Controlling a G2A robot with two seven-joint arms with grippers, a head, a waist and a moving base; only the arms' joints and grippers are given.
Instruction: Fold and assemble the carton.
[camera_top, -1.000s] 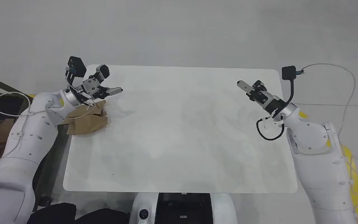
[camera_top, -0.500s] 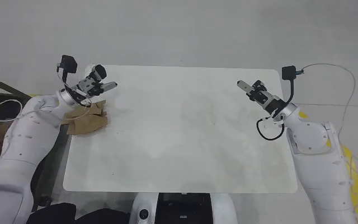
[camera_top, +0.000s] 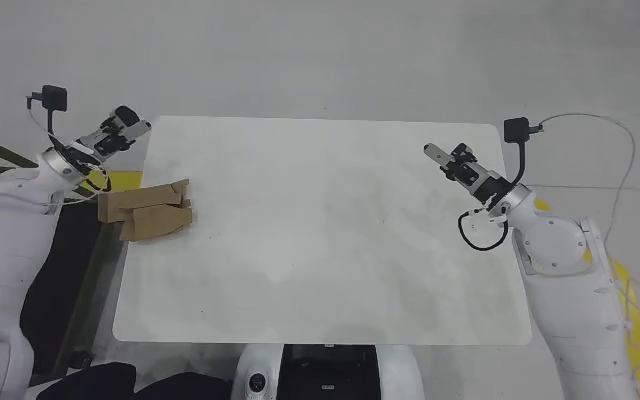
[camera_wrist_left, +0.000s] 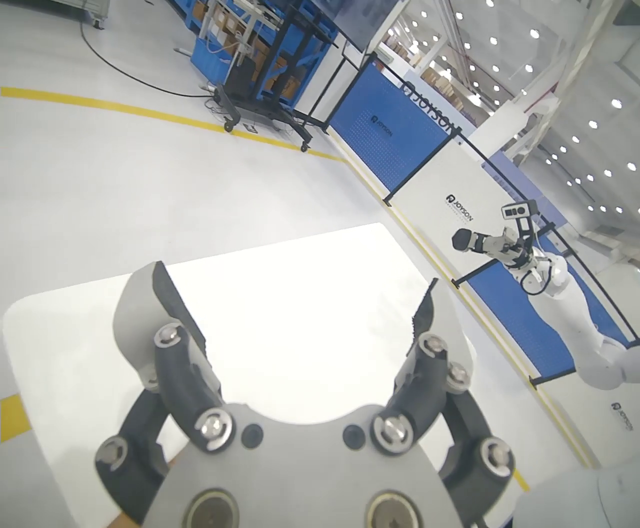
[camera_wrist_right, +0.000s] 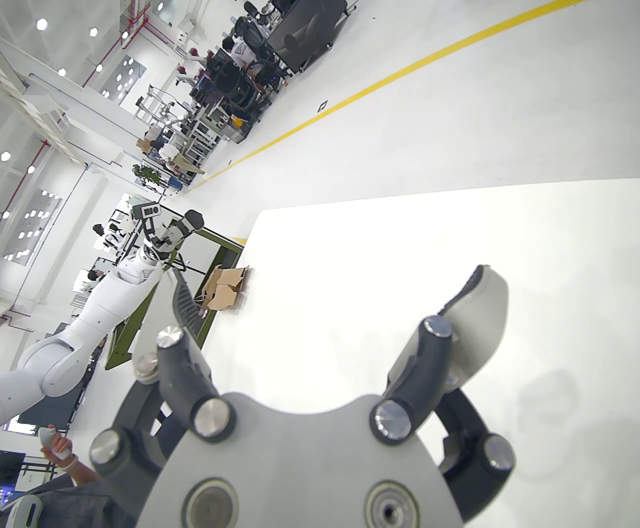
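Note:
A flattened brown carton (camera_top: 148, 209) lies at the left edge of the white table (camera_top: 320, 230), partly overhanging it; from the right wrist it appears far off as the carton (camera_wrist_right: 225, 289). My left gripper (camera_top: 128, 128) hangs open and empty off the table's far left corner, above and behind the carton; its own view shows the open gripper (camera_wrist_left: 295, 295) over the tabletop. My right gripper (camera_top: 435, 153) is open and empty above the table's far right part, pointing toward the left; its wrist view has the open gripper (camera_wrist_right: 327, 295).
The white table's middle and front are bare. A dark green frame (camera_wrist_right: 150, 320) stands beside the table's left edge under the carton's overhang. Yellow floor lines run beyond the table.
My left gripper has drawn back from above the carton, moving left and away past the table's far left corner. The carton lies uncovered. The right arm has not moved.

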